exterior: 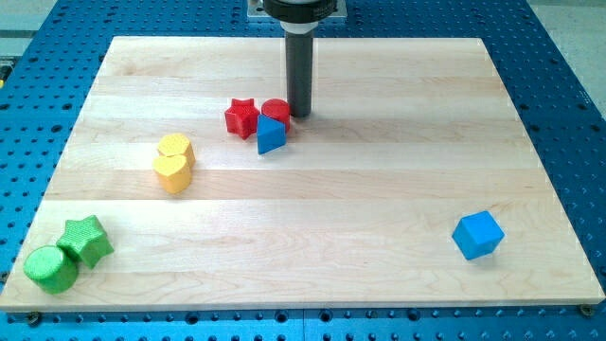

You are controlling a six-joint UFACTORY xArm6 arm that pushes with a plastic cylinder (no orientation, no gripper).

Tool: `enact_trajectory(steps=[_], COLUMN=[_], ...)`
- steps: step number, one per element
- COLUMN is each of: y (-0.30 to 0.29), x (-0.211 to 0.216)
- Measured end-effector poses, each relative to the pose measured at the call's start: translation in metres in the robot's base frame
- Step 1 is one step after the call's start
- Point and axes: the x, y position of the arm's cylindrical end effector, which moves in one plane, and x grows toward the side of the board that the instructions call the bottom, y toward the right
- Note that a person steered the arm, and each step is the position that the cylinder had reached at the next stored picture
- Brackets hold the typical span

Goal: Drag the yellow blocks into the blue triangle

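My tip (300,115) stands upright, touching the red cylinder (276,110) just above the blue triangle (270,134); no gripper shows; wooden table (379,189) on blue pegboard (559,57).

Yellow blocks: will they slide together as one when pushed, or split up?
Likely to split: the two yellow blocks touch but are separate pieces, so an off-centre push from my tip could part them. They look squat and flat-bottomed, so probably slide, not tip. The smooth wooden board should offer little resistance.

Dark rod upright, my tip (299,115) seemingly touching board
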Motion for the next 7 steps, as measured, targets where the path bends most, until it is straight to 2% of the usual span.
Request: enact_trajectory(steps=[1,2,4,6,7], y=[0.059,0.033,-0.043,-0.053,-0.105], x=[0.016,0.068,0.083,0.096,0.167])
